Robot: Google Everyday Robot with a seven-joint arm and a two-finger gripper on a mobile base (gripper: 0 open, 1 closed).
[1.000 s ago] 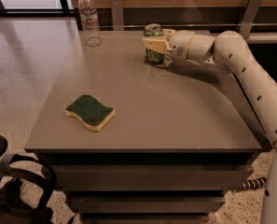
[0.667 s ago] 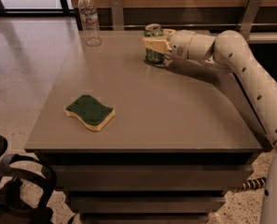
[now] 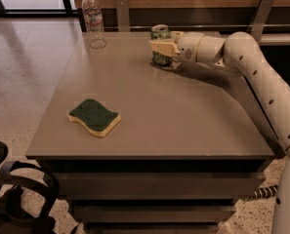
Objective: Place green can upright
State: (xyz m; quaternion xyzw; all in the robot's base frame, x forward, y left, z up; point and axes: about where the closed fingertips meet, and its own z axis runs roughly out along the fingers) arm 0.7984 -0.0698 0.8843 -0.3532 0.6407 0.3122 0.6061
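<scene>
Hand has opened since earlier frames: arm and objects unchanged. Hand at far side of counter, reaching in from right, fingers opening around middle of green can. Can upright, silver top up, base on or just above counter surface. Water bottle upright at far left corner, well apart. Green-topped sponge flat near front left

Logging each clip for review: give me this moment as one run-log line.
gripper: far side of table, opening around green can | green can: upright on table | sponge: near front-left | water bottle: far-left corner
</scene>
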